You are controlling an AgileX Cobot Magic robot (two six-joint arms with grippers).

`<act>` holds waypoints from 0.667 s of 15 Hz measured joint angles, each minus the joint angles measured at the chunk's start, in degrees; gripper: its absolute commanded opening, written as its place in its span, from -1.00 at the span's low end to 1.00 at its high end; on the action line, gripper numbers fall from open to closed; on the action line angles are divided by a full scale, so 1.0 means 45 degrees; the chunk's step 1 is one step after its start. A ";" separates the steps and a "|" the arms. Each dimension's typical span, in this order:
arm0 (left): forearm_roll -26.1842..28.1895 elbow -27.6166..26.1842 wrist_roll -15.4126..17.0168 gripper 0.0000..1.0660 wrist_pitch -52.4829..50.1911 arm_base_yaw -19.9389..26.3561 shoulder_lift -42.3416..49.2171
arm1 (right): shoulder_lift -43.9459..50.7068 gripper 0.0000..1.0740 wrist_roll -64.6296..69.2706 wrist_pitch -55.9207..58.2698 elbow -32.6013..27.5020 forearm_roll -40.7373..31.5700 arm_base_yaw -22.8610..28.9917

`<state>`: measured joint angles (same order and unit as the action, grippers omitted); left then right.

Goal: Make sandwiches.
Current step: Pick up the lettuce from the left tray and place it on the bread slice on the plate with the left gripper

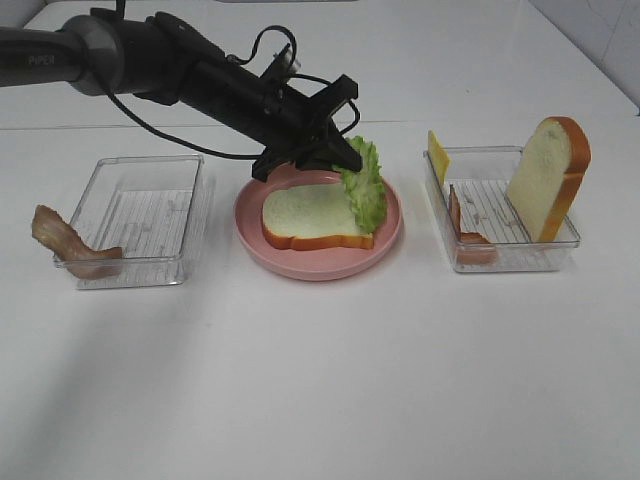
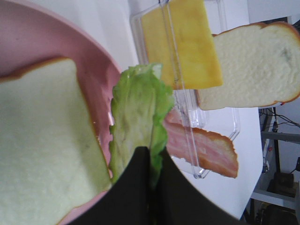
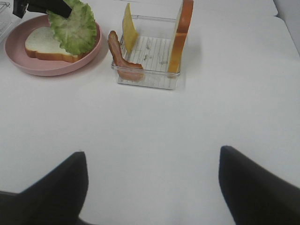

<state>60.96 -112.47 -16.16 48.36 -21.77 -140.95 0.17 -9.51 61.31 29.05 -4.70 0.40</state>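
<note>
A: Left gripper [image 1: 350, 152] is pinched shut on the lettuce [image 1: 367, 185]. The leaf hangs upright over the pink plate [image 1: 320, 270], on the side nearest the right-hand tray [image 1: 500, 262]. Its lower frill is at the end of the bread slice [image 1: 305, 212] lying flat on the plate; can't tell if they touch.
B: Right gripper [image 3: 152, 157]?
A: Jaws wide, holding nothing, over bare table [image 3: 187, 122] well apart from the plate.
B: Risks?
A: Leaf is off the slice's middle — let go here and it likely flops half onto the plate rim. It's held by one edge, so it may land folded.
B: Other parts?
A: Cheese [image 1: 438, 156], bacon [image 1: 462, 222] and second slice [image 1: 545, 180] stand in the right-hand tray. A bacon strip [image 1: 68, 240] drapes over the left-hand tray [image 1: 150, 160] on the plate's other side — it could slip off.
</note>
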 measured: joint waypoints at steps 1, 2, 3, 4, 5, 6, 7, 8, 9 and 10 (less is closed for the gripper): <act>-0.0306 0.0000 0.0000 -1.00 0.0000 0.0013 -0.0025 | 0.0000 0.39 0.0000 0.0000 0.0000 0.0000 0.0000; -0.0751 0.0000 0.0038 -1.00 0.0025 0.0025 -0.0038 | 0.0000 0.39 0.0000 0.0000 0.0000 0.0000 0.0000; -0.1108 0.0000 0.0038 -1.00 0.0051 0.0051 -0.0038 | 0.0000 0.39 0.0000 0.0000 0.0000 0.0000 0.0000; -0.1311 0.0000 0.0051 -1.00 0.0115 0.0089 -0.0038 | 0.0000 0.39 0.0000 0.0000 0.0000 0.0000 0.0000; -0.1439 0.0000 0.0051 -1.00 0.0166 0.0140 -0.0038 | 0.0000 0.39 0.0000 0.0000 0.0000 0.0000 0.0000; -0.1617 0.0000 0.0051 -1.00 0.0178 0.0216 -0.0038 | 0.0000 0.39 0.0000 0.0000 0.0000 0.0000 0.0000; -0.1910 0.0000 0.0216 -1.00 0.0178 0.0331 -0.0025 | 0.0000 0.39 0.0000 0.0000 0.0000 0.0000 0.0000; -0.2139 0.0000 0.0382 -1.00 0.0178 0.0382 0.0000 | 0.0000 0.39 0.0000 0.0000 0.0000 0.0000 0.0000; -0.2508 0.0000 0.0509 -1.00 0.0166 0.0420 0.0013 | 0.0000 0.39 0.0000 0.0000 0.0000 0.0000 0.0000; -0.2878 0.0000 0.0662 -1.00 0.0166 0.0420 0.0025 | 0.0000 0.39 0.0000 0.0000 0.0000 0.0000 0.0000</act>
<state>48.01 -112.47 -13.18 49.10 -19.88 -140.83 0.17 -9.51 61.31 29.05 -4.70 0.40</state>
